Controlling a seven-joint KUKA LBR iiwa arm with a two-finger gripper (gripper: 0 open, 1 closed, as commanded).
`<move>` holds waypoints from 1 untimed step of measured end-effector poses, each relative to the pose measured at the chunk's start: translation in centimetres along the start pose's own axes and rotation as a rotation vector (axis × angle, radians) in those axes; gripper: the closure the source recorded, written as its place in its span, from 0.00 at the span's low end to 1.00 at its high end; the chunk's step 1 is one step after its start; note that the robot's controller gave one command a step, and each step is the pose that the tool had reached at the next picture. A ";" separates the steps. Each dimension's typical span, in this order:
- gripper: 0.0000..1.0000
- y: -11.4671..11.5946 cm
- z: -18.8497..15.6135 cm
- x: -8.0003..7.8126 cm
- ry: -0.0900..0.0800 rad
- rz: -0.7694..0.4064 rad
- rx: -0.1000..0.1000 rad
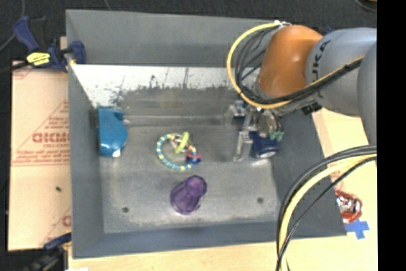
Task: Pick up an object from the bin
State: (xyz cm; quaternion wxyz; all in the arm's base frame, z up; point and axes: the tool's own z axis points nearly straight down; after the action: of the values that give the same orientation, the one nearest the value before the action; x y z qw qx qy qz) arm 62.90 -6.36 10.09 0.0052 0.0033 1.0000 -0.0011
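Observation:
My gripper (242, 146) hangs low at the right side of the bin, under the arm's orange cover. A small dark blue thing (266, 146) with pale specks lies right against its right side, partly hidden by it; I cannot tell whether it is held. To the gripper's left lies a light ring toy (175, 151) with yellow, green and pink bits. A purple rounded lump (188, 193) rests near the front, left of and below the gripper.
A light blue bottle-shaped thing (111, 132) lies against the bin's left wall. The arm and its looped cables cover the bin's right rim. Bare floor lies between the ring toy and the gripper.

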 end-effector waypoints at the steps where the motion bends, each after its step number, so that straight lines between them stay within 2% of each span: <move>1: 0.00 5.0 1.1 -0.1 0.006 -0.155 -0.001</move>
State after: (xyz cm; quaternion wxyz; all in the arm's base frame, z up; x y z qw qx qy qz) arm 63.04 -1.36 8.96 0.0019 -0.0740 0.9973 -0.0011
